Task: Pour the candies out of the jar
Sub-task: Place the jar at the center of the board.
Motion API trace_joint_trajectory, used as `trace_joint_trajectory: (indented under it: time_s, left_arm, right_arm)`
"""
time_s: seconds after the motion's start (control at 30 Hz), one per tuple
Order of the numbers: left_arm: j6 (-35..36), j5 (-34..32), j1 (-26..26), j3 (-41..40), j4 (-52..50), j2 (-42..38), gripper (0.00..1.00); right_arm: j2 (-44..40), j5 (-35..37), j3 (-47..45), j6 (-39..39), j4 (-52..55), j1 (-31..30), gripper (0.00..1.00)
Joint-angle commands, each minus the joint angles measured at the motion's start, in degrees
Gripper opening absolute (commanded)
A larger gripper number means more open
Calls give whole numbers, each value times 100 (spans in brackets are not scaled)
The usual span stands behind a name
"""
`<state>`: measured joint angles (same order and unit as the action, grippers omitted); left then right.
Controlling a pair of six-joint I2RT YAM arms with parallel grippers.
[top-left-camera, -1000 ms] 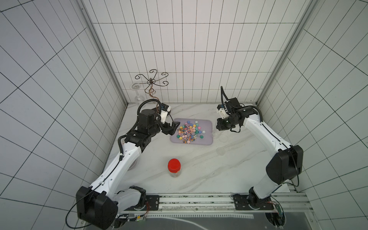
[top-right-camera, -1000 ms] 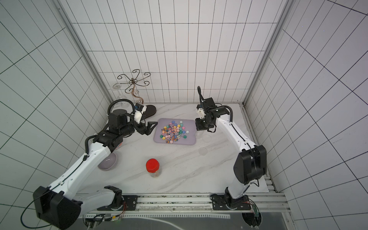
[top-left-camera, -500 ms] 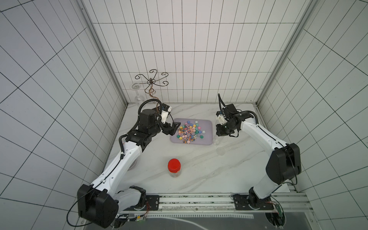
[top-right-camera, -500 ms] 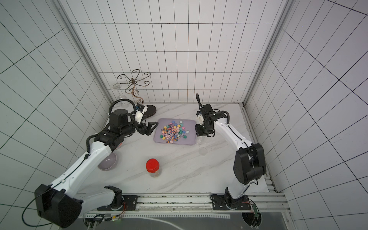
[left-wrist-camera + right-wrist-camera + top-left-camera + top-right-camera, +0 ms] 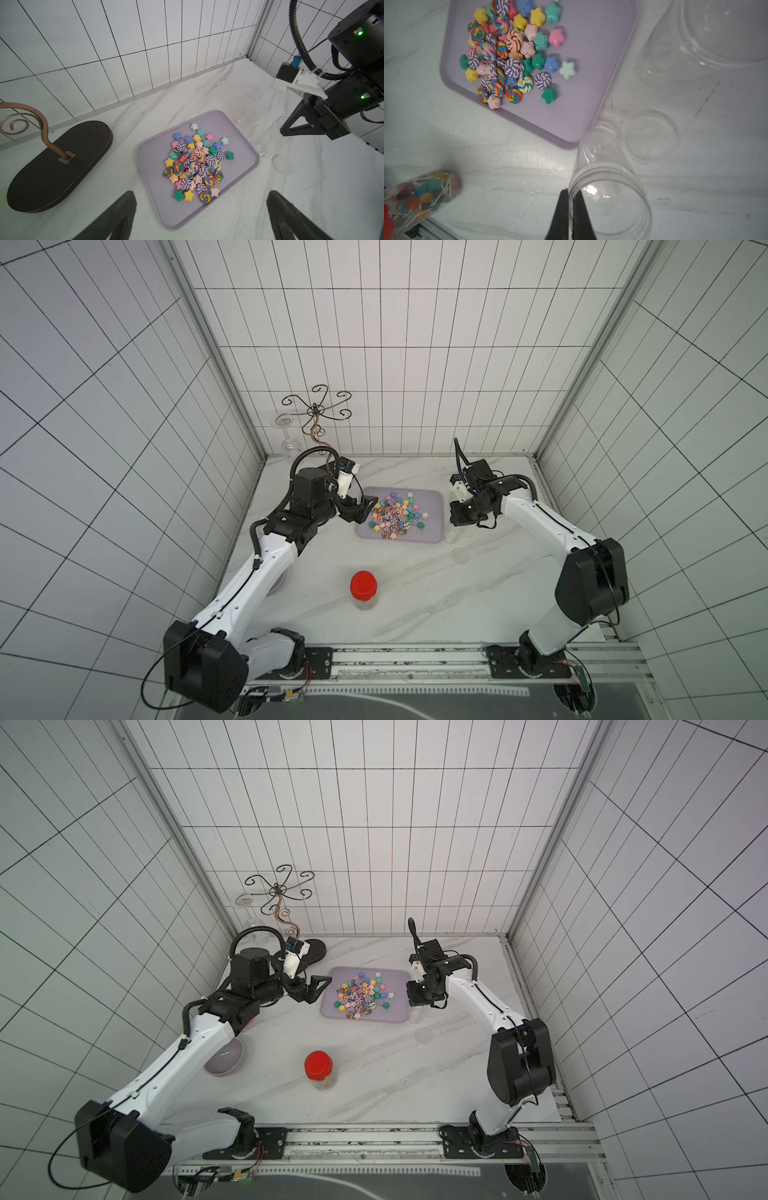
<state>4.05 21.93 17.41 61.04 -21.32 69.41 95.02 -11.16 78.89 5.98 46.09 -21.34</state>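
Note:
A heap of candies (image 5: 395, 517) (image 5: 361, 997) (image 5: 195, 164) (image 5: 508, 54), stars and striped swirls, lies on the lilac tray (image 5: 432, 506) (image 5: 158, 205) (image 5: 591, 83). My right gripper (image 5: 572, 192) (image 5: 457, 522) (image 5: 415, 1003) is shut on the rim of a clear, empty jar (image 5: 608, 187) (image 5: 270, 141) (image 5: 453, 534). That jar hangs tilted just off the tray's right front corner. My left gripper (image 5: 200, 193) (image 5: 365, 510) (image 5: 318, 990) stands open at the tray's left edge, holding nothing.
A red-lidded jar (image 5: 363, 591) (image 5: 319, 1071) (image 5: 415, 199) with candies and white sticks stands mid-table. A clear lid (image 5: 650, 139) (image 5: 460, 567) lies beside the held jar; a second clear jar (image 5: 247, 104) stands behind it. Far left: wire stand (image 5: 58, 158), wine glass (image 5: 286, 435), bowl (image 5: 224, 1058).
My right arm has come down and slightly toward the front with the empty jar, off the tray's right edge. The left arm has not moved.

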Motion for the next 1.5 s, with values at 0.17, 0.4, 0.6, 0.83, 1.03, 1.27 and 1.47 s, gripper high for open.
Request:
trace_joint_trajectory:
  time_s: [0.17,0.4,0.6,0.83,1.03,1.27,1.47]
  left_arm:
    - [3,65,-36,58,5,34,97]
    - [-1,83,-36,58,6,30,97]
    - [-1,109,-35,58,6,31,97]
    - [-2,110,-36,58,5,20,97]
    - [-10,127,-36,58,8,32,97]
    - [-6,136,-35,59,12,41,97]
    - [-10,136,-31,66,14,56,97]
  right_arm:
    - [-132,224,-166,-70,251,-59,0]
    - [-240,314,-137,-68,330,-63,0]
    - [-242,301,-196,-79,333,-61,0]
    - [-187,237,-330,-79,252,-56,0]
    - [-171,230,-417,-79,208,-61,0]
    - [-118,211,-419,-62,182,-97,1]
    - [-66,193,-366,-57,173,-157,13]
